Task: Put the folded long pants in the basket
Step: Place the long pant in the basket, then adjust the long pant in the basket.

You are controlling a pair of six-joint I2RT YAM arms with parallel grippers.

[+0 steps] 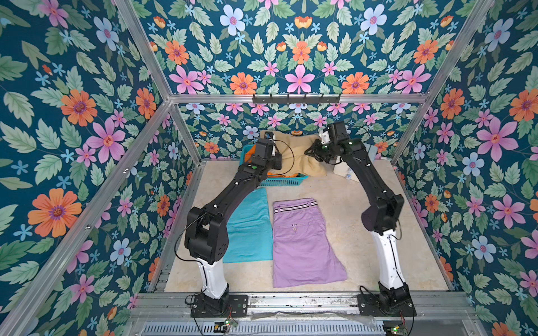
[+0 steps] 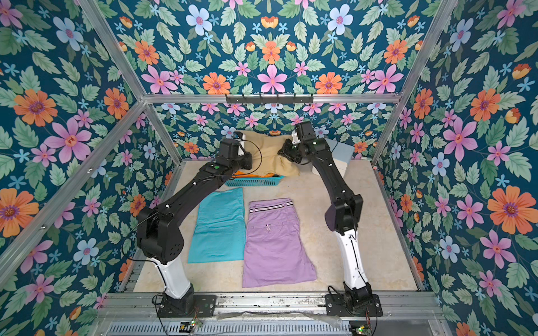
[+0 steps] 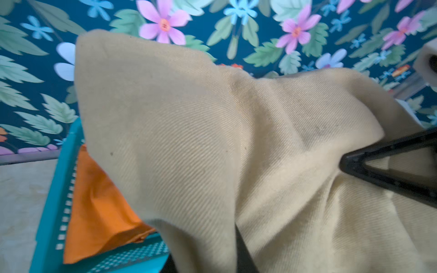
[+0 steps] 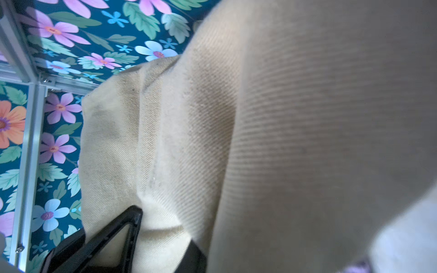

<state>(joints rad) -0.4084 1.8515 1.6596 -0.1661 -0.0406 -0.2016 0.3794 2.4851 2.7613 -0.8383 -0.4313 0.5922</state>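
Left wrist view has the left end effector pinched on the tan pants, with cloth bunched between its fingers. Right wrist view shows the right end effector clamped on the same cloth. We see the tan pants held up over the basket at the back of the desk, orange pants already inside. Nearer the arm bases the turquoise pants and lilac pants lie flat, untouched. Risks as we judge them:
- the tan cloth hangs past the basket's right rim, so a release now likely leaves a flap draped outside
- the sagging middle may undo the fold
- lowering could snag the rim and shove the basket
- the right arm sits close to the drawer box and could bump it
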